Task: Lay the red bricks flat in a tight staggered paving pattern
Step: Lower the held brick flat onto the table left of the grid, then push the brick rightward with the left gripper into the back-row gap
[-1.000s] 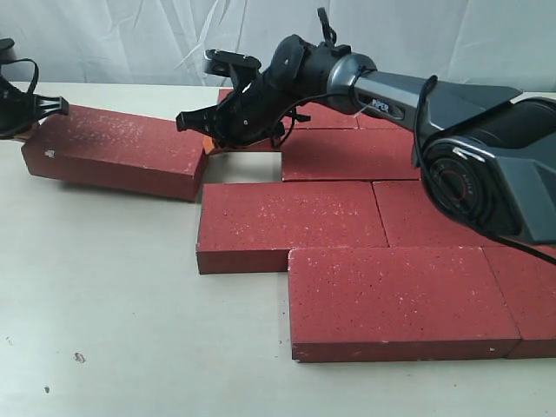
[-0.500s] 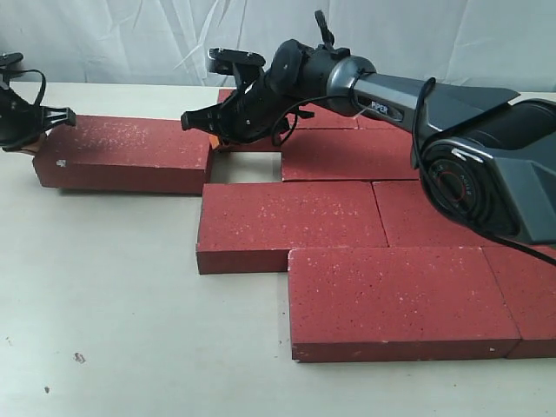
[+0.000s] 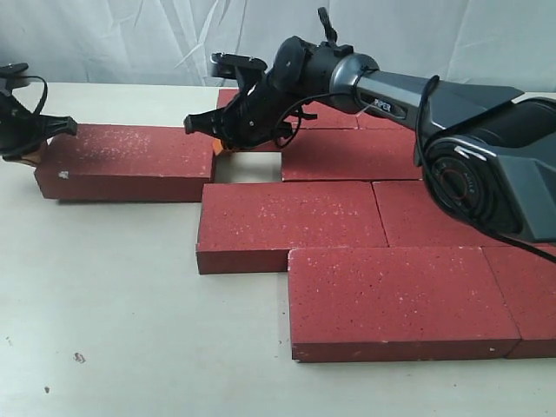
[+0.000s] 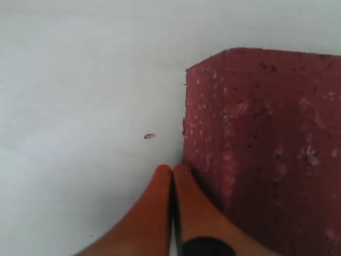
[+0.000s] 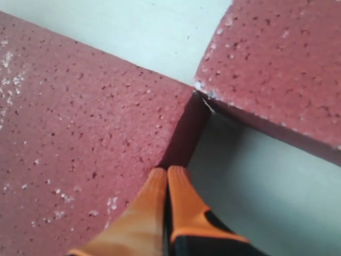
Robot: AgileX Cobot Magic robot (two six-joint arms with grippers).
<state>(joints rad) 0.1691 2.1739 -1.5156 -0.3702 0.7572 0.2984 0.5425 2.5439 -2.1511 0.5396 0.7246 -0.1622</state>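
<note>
One loose red brick lies flat at the left, level with the second row from the back. My left gripper is shut and empty, its fingertips down on the table against that brick's left end. My right gripper is also shut and empty. Its tips sit at the right end of the loose brick, in the gap before the paved bricks. Several more bricks lie packed in staggered rows to the right.
A small patch of bare table separates the loose brick from the row it lines up with. The right arm reaches across over the back rows. A white cloth backdrop hangs behind the table.
The loose brick has swung from a skewed lie to parallel with the rows and shifted slightly right. The left gripper followed its left end; the right gripper drew back a little to the right.
</note>
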